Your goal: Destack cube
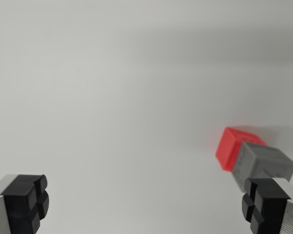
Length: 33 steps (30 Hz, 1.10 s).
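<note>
step: approach stack | pincer [145,204] released, empty | next: shift right over grey cube [263,163] atop red cube [230,147]

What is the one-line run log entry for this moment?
gripper: open, empty | grey cube: touching red cube, wrist view's right | grasp: not yet

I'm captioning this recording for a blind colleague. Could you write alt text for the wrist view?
A red cube and a grey cube lie together on a plain white surface, near the wrist view's right edge. The open end effector frames the bottom corners with its black fingertips, holding nothing; the cubes sit just beyond the fingertip on the view's right.
</note>
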Each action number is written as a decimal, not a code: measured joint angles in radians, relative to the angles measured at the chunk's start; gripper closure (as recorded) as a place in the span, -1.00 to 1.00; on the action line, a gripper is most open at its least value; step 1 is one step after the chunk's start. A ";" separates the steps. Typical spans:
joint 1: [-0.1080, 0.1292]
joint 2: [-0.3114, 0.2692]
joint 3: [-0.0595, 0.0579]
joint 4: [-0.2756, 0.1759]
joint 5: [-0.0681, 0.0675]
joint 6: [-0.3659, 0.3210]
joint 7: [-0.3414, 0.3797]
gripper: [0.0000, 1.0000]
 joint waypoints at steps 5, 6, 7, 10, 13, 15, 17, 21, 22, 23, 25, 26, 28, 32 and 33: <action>-0.004 -0.003 -0.006 -0.024 0.000 0.019 0.000 -1.00; -0.004 -0.004 -0.008 -0.029 0.000 0.023 0.000 -1.00; -0.005 -0.005 -0.009 -0.035 0.000 0.027 0.000 -1.00; -0.008 -0.006 -0.013 -0.049 0.000 0.040 0.000 -1.00; -0.011 -0.008 -0.016 -0.065 0.000 0.054 0.000 -1.00; -0.013 -0.009 -0.020 -0.079 0.000 0.065 0.000 -1.00; -0.016 -0.010 -0.024 -0.093 0.000 0.078 0.000 -1.00; -0.020 -0.011 -0.032 -0.120 0.000 0.102 0.000 -1.00; -0.021 -0.011 -0.033 -0.123 0.000 0.104 0.000 -1.00; -0.022 -0.012 -0.035 -0.130 0.000 0.111 0.000 -1.00; -0.025 -0.012 -0.039 -0.143 0.000 0.125 0.000 -1.00; -0.027 -0.012 -0.041 -0.151 0.000 0.132 0.000 -1.00; -0.031 -0.012 -0.045 -0.165 0.000 0.145 0.000 -1.00; -0.038 -0.011 -0.053 -0.194 0.000 0.174 -0.001 -1.00; -0.039 -0.011 -0.054 -0.197 0.000 0.177 -0.002 -1.00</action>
